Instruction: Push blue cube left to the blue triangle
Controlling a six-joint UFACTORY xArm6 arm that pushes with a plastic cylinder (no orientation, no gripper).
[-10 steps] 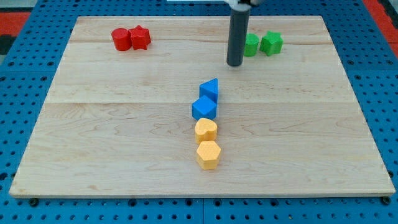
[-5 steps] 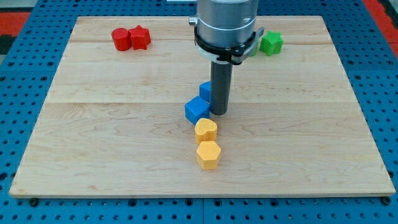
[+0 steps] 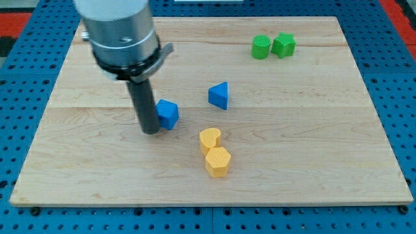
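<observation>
The blue cube lies left of the board's middle. The blue triangle lies to its right and a little higher, a clear gap between them. My tip rests on the board just left of the blue cube, touching or nearly touching its left side. The arm's grey body covers the top left of the board.
Two yellow blocks, a heart shape and a hexagon, sit close together below the triangle. A green cylinder and a green star-like block lie at the top right. The wooden board sits on a blue pegboard.
My tip swept from the cube's right side across to its left. The blue cube slid left, away from the triangle. The red blocks are now hidden behind the arm.
</observation>
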